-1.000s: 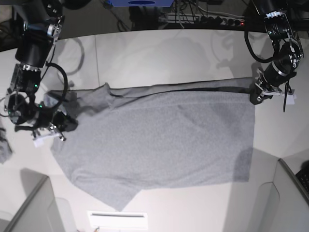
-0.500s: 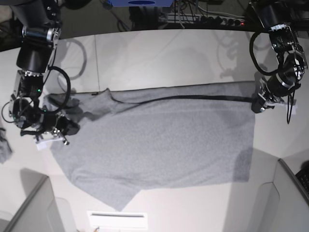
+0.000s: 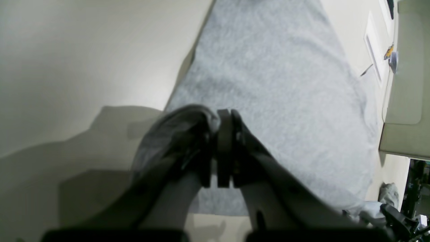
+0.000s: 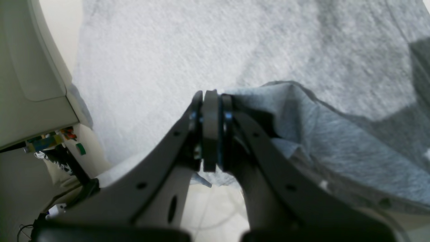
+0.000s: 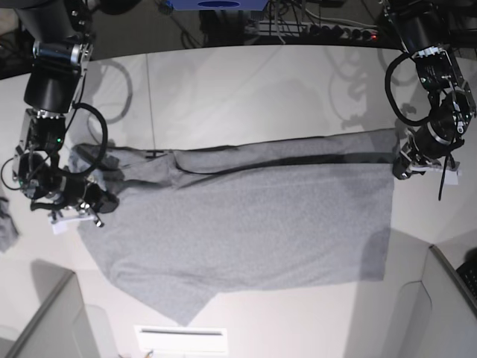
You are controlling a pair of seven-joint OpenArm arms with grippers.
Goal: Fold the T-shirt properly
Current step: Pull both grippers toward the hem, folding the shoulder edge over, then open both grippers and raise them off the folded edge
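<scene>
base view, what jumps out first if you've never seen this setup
A big heather-grey T-shirt sprawls across the pale table, filling its middle. Its far edge hangs lifted between two black arms: the left end effector is shut on the corner at the picture's right, the right end effector on the bunched end at its left.

A heather-grey T-shirt [image 5: 246, 216], plain with a fine speckled weave, covers the middle of a pale cream surface [image 5: 261, 89]. Black robot fingers [image 4: 210, 131] show at the left and right. A small grey cloth [image 5: 6, 227] sits at the left edge.
</scene>
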